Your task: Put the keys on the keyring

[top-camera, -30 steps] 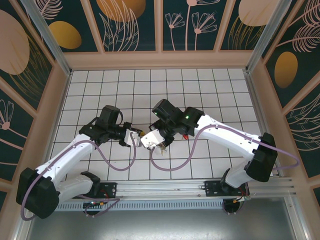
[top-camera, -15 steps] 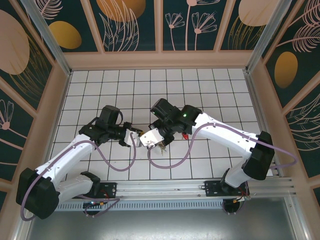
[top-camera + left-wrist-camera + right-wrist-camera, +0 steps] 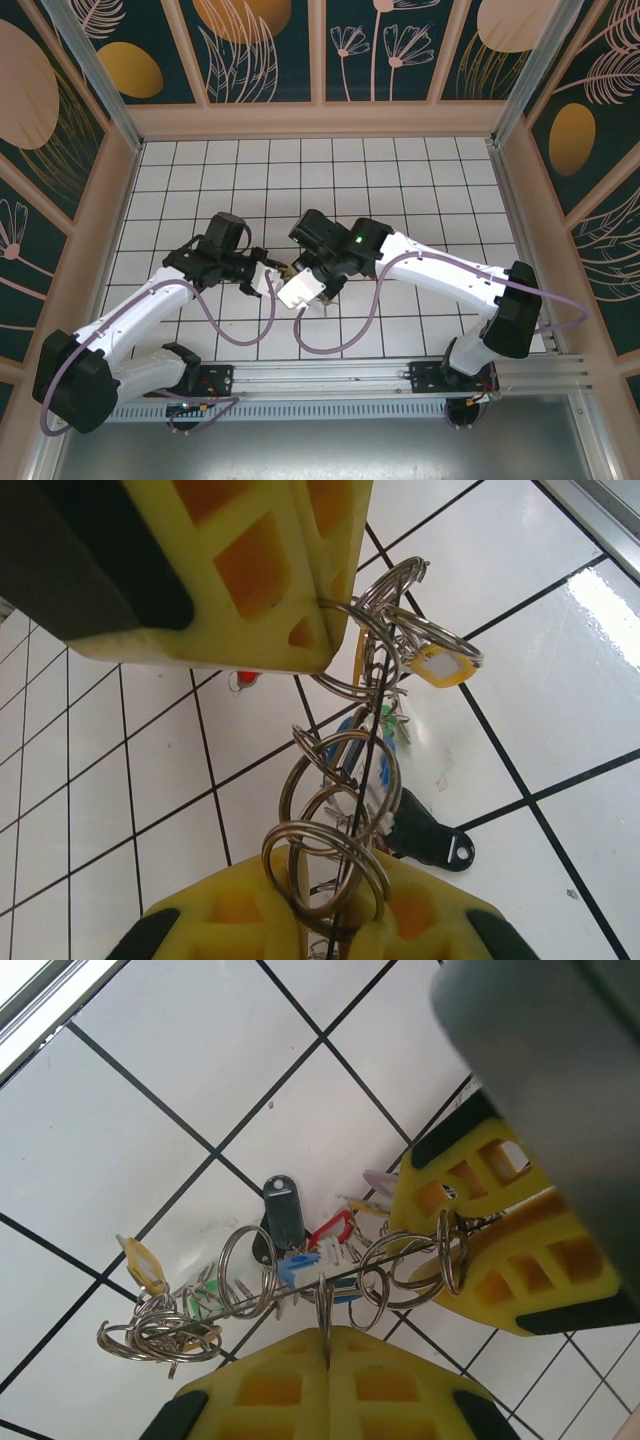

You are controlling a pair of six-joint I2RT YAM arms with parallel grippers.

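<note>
White floor tiles (image 3: 400, 180) ruled in black lie under flower-painted walls (image 3: 270, 50). From above we see the left gripper (image 3: 272, 272) and right gripper (image 3: 291, 276) tip to tip over the middle of the floor, and what sits between them is too small for us to read there. From the left wrist we find the keyring (image 3: 366, 750), a thin wire stretched in the air. That arm's own yellow fingers (image 3: 240, 925) are clamped on its lower end, and it runs up to the other arm's yellow finger. The keys (image 3: 440, 667) dangle from steel loops strung along it, and a black fob (image 3: 430, 838) shows beside them, hanging or lying, we cannot tell which. From the right wrist, that arm's fingers are pressed flat together on what looks like a small loop (image 3: 323, 1308) riding mid-wire. We judge the bunch light but the wire springy and slick, apt to bow or twist when pushed, with the keys swinging freely. We would grip the wire close to the spot being worked, and take any key by its plastic head, not its smooth blade.
</note>
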